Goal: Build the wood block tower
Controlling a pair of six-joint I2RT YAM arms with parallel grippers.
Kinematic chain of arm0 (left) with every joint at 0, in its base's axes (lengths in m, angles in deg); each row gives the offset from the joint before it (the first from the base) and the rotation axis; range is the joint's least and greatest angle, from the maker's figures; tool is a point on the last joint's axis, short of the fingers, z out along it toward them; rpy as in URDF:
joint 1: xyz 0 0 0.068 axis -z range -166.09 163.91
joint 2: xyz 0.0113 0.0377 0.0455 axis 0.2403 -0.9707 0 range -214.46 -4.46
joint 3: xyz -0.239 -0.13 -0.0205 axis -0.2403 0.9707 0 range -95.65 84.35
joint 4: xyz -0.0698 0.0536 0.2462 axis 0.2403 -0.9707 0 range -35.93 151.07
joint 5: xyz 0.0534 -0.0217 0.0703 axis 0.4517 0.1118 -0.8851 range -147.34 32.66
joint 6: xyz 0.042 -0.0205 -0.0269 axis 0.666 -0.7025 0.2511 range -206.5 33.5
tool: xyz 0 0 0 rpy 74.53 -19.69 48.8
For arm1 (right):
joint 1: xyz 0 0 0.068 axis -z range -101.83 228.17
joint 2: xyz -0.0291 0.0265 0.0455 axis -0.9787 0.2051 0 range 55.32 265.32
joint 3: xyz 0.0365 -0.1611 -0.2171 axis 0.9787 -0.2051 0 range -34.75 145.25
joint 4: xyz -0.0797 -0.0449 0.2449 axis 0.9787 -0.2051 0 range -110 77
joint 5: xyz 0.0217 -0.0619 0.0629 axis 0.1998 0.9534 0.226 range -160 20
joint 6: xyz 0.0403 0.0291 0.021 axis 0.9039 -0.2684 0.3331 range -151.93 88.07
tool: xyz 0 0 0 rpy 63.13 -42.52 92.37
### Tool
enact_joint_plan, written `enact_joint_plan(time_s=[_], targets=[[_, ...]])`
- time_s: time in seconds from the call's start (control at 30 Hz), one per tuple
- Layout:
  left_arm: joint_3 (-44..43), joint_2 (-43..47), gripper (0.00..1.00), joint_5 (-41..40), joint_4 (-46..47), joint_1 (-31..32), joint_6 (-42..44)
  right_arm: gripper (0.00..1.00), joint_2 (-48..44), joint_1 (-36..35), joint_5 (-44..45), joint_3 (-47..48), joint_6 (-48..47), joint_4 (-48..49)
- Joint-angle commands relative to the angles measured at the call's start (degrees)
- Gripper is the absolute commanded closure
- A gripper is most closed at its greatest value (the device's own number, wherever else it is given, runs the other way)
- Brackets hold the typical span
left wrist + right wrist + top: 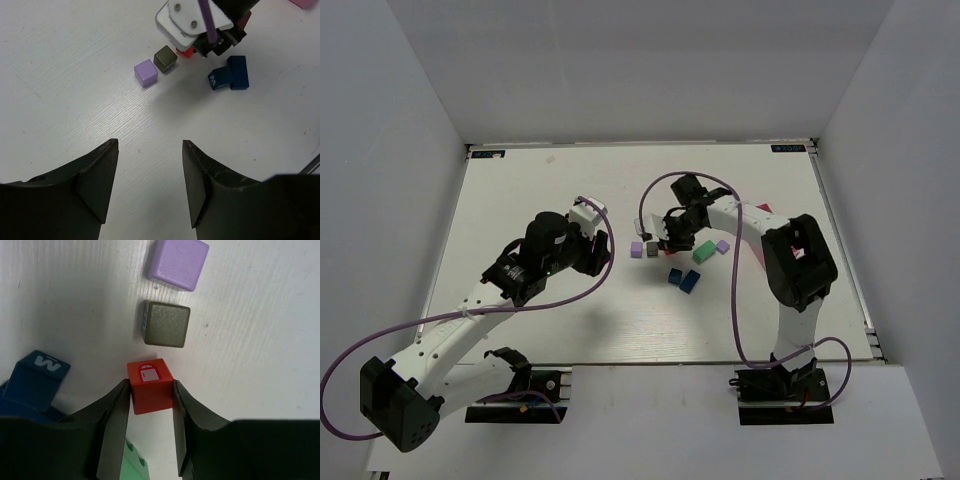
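Note:
My right gripper [150, 389] is shut on a red cube [148, 374] with a white door mark, its fingers pressed against two opposite sides, down at the table. Just beyond the red cube lie a dark brown cube [166, 323] and a purple cube [178, 262] in a row. Two blue blocks [230, 75] lie together to the side, and a green block [703, 253] and a pale purple block [722, 246] sit behind the right gripper [672, 240]. My left gripper [149, 143] hovers open over bare table, short of the purple cube [146, 73]. No tower is in view.
A pink tray [764, 208] lies at the back right, mostly hidden by the right arm. White walls close the table on three sides. The right arm's purple cable loops over the blocks.

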Motion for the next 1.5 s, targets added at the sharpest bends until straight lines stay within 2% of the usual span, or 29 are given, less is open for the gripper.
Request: enact_joint_plan(time_s=[0.0, 0.77, 1.13, 1.47], targets=[[0.2, 1.2, 0.36, 1.0, 0.6, 0.3, 0.2, 1.00, 1.5, -1.0, 1.1, 2.9, 5.4, -1.1], [0.2, 1.2, 0.36, 0.5, 0.6, 0.3, 0.2, 0.98, 4.2, -3.8, 8.7, 3.6, 10.8, 3.1], [0.2, 1.2, 0.36, 0.5, 0.6, 0.3, 0.2, 0.89, 4.3, -4.7, 10.0, 3.3, 10.7, 3.2], [0.2, 1.2, 0.36, 0.5, 0.6, 0.3, 0.2, 0.89, 4.3, -5.2, 10.3, 3.4, 9.9, 1.5]])
